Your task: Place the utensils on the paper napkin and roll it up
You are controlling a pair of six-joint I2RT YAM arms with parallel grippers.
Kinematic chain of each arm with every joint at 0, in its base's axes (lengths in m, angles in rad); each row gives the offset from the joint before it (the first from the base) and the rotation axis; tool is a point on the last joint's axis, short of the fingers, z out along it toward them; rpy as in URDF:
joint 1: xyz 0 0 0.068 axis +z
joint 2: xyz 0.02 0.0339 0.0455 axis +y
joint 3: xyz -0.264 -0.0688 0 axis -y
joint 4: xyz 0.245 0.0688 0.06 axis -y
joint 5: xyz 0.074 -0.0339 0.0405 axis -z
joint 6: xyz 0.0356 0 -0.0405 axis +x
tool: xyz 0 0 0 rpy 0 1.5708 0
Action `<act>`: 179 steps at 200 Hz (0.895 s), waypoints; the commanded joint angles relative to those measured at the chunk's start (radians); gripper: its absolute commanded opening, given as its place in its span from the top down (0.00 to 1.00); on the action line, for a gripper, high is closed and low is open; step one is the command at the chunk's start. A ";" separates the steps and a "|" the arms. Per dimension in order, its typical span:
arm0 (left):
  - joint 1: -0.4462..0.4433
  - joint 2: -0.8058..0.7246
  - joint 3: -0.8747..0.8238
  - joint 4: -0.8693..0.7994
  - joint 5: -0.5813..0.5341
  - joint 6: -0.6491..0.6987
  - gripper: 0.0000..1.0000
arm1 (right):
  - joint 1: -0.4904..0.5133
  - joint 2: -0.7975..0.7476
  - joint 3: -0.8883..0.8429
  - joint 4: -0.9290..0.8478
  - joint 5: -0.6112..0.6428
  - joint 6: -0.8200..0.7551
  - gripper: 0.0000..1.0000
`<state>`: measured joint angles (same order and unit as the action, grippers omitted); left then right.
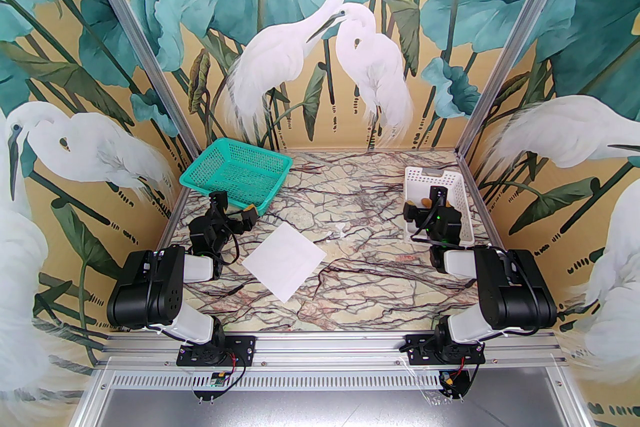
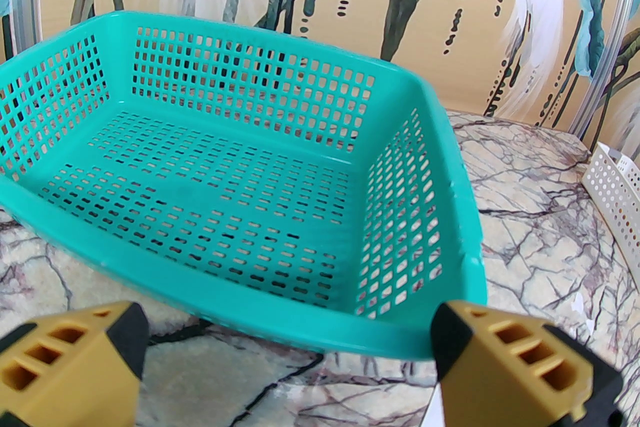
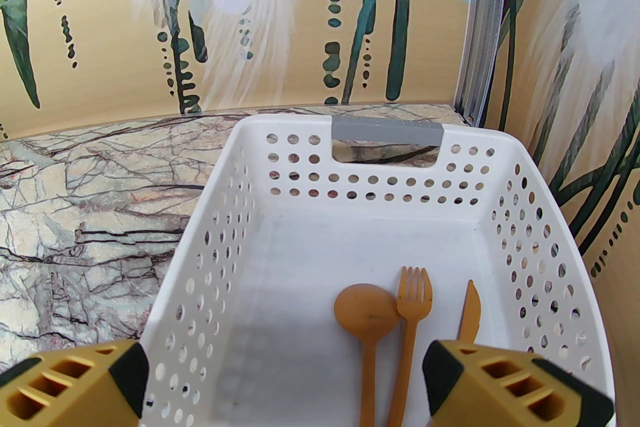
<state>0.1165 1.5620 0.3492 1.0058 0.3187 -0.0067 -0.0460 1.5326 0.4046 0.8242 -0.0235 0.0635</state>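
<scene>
**Work surface.** The marble table (image 1: 380, 275) is carrying two baskets and one napkin. The teal basket (image 1: 235, 169) is sitting at the far left. The white basket (image 1: 462, 209) is sitting at the far right, close to the right wall.

**Napkin.** The paper napkin (image 1: 285, 261) is lying flat and unrolled on the table, left of centre, with one corner pointing toward the near edge. Nothing is resting on it, and neither gripper is touching it.

**Utensils.** All three utensils are lying on the floor of the white basket (image 3: 210, 235), in its near-right part, with their handles pointing toward the near side.
- The spoon (image 3: 367, 315) is lying furthest left.
- The fork (image 3: 412, 315) is lying just to its right, with its neck touching the edge of the spoon bowl.
- The knife (image 3: 470, 312) is lying apart from the fork, to the right. Its handle is passing behind one of the yellow fingers (image 3: 500, 385).

**Left gripper.** The left gripper (image 2: 290, 345) is hovering just in front of the near rim of the teal basket (image 2: 300, 315). Its jaws are standing wide apart and are holding nothing. In the top view, the left gripper (image 1: 245, 215) is sitting between the teal basket and the napkin.

**Right gripper.** The right gripper (image 3: 285, 372) is hovering over the near end of the white basket, above the utensil handles. Its jaws are standing wide apart and are gripping nothing. In the top view, the right gripper (image 1: 436, 202) is appearing over the basket interior.
</scene>
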 commanded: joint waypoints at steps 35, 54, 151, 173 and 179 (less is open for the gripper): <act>-0.006 -0.196 -0.032 -0.100 -0.070 -0.022 0.01 | 0.001 -0.101 0.052 -0.173 0.005 0.007 0.01; -0.011 -0.319 -0.009 -0.216 -0.079 -0.019 0.01 | 0.003 -0.201 0.041 -0.225 0.015 0.014 0.01; -0.009 -0.615 0.235 -0.900 0.186 -0.568 0.01 | 0.004 -0.756 0.201 -0.991 -0.081 0.272 0.01; -0.042 -0.630 0.202 -0.980 0.202 -0.655 0.01 | 0.002 -0.799 0.239 -1.119 -0.136 0.343 0.01; -0.058 -0.631 0.200 -1.014 0.198 -0.659 0.01 | 0.003 -0.809 0.247 -1.145 -0.152 0.361 0.01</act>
<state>0.1028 0.9424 0.5690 0.2111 0.4423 -0.5110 -0.0460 0.7597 0.6075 -0.0689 -0.0887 0.3012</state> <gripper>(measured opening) 0.994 0.991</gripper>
